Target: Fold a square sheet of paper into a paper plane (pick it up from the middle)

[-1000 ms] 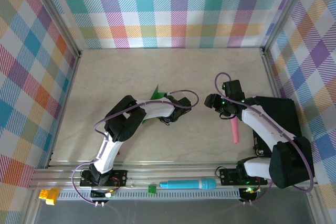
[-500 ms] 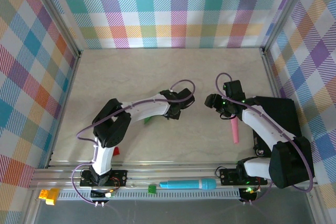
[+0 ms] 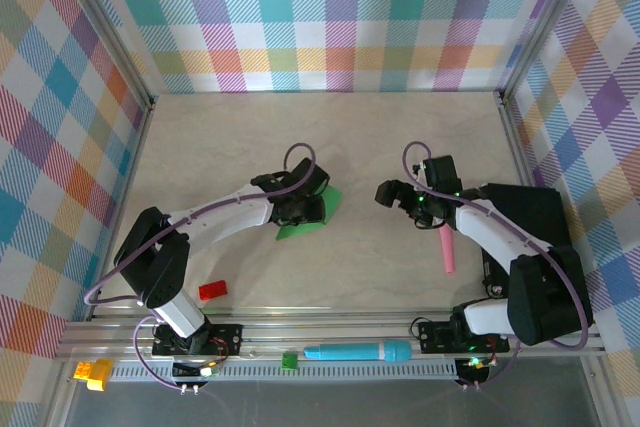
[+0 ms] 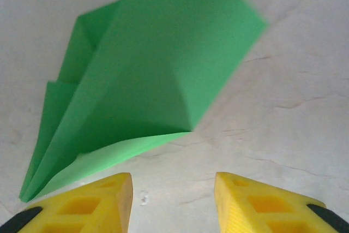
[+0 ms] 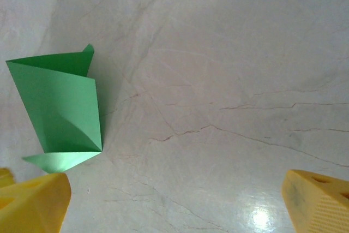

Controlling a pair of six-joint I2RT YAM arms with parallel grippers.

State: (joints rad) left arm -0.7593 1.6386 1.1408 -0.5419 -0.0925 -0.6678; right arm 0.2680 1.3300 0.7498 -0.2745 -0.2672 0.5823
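Lying on the table [image 3: 420, 127], the folded green paper [image 3: 300, 231] is partly hidden under the left gripper [image 4: 173, 183] from above — the left wrist view shows its layered flaps, just ahead of parted, empty fingers. The right gripper [image 5: 175, 189] gapes wide, paper near one finger.

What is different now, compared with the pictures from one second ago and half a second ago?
The left arm stretched out flatter, and the left gripper rose with jaws apart. The folded green paper now lies free on the table, nearer the arms than before. The right gripper shifted slightly left and opened wide. The pink marker, teal marker and small green block stayed put.
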